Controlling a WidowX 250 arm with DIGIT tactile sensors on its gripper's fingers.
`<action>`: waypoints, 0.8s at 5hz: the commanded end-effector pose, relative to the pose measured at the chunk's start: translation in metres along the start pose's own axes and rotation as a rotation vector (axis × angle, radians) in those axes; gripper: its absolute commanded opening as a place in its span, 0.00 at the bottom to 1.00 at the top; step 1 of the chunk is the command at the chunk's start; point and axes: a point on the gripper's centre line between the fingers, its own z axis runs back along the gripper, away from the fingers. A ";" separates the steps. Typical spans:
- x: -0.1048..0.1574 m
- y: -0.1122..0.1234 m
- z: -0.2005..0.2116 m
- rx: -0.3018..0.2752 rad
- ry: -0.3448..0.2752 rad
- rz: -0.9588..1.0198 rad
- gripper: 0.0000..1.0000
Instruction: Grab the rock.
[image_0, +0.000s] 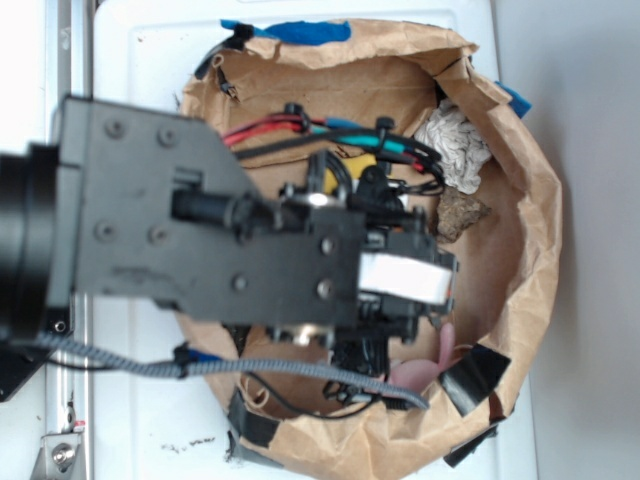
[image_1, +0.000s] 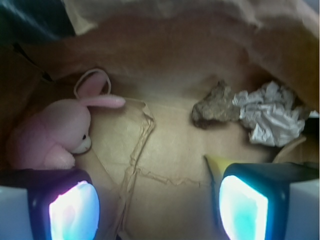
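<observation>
Black and glowing, the two pads of the gripper are seen at the very bottom of the wrist view, one on each side. They are spread wide apart and nothing is held between them, so the gripper is released and empty. Just by the right pad, the tip of a yellow sponge wedge can be seen. Brown paper, creased and crumpled, makes the floor of the paper bag that everything lies in.

A little farther off, on the left, a pink soft toy is lying against the bag's wall. Farther back and to the right, the rock is found, small, rough and dark grey-brown. It is touching, or just beside, a white paper wad on its right.

The rock has not been reached yet. For a good grab, the gripper should be moved forward and to the right until the rock sits between the pads. The pads should be kept wide until then. Care should be taken that the paper wad is not pinched along with the rock, and that the sponge wedge is not pushed.
</observation>
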 end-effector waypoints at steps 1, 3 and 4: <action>0.020 0.013 -0.012 0.052 -0.042 0.046 1.00; 0.019 0.008 -0.032 0.042 -0.051 0.004 1.00; 0.012 0.013 -0.031 0.033 -0.045 0.039 1.00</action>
